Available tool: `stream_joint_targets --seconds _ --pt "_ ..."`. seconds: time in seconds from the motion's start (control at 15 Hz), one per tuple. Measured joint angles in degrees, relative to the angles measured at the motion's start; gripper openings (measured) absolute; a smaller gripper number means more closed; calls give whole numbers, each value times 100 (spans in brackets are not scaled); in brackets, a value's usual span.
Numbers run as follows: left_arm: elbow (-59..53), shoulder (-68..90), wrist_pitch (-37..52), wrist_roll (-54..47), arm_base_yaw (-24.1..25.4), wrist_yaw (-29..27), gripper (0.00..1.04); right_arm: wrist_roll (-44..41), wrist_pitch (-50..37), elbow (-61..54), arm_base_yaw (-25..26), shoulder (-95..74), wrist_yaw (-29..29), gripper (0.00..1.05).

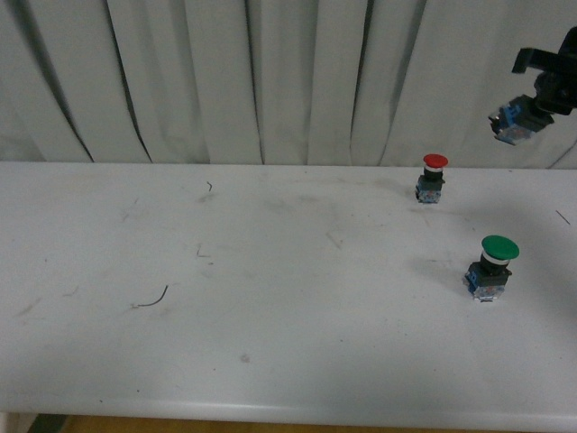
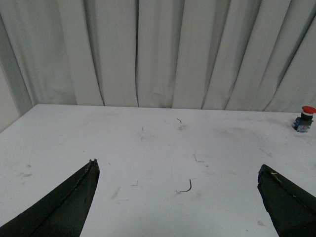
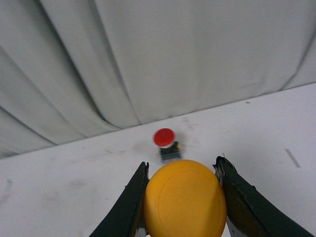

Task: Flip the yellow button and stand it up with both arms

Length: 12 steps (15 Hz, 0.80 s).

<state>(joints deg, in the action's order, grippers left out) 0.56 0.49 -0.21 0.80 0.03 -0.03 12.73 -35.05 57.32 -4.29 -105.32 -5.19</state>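
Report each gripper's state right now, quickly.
Left gripper: open, nothing between its jaws.
Right gripper: shut on the yellow button, held up off the table.

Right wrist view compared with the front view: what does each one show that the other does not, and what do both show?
Only the right wrist view shows the round cap of the yellow button, clamped between the fingers of the right tool. Only the front view shows the green button standing on the table and a curved wire scrap; there the held button shows just its blue block. Both show the red button, the table, the curtain and the right tool.
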Motion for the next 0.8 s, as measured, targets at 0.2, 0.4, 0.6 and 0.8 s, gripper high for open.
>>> stream_joint_targets --seconds 0.2,0.4,0.6,0.8 --pt "0 0 0 0 0 0 98 -647 509 479 68 -426 -168 36" --pt "0 0 0 0 0 0 98 -802 846 916 92 -730 -295 36" --pt "0 0 0 0 0 0 98 -981 1512 1515 83 -1309 -573 36" --pt "0 0 0 0 0 0 98 -1091 2245 2227 -66 -1917 -844 36"
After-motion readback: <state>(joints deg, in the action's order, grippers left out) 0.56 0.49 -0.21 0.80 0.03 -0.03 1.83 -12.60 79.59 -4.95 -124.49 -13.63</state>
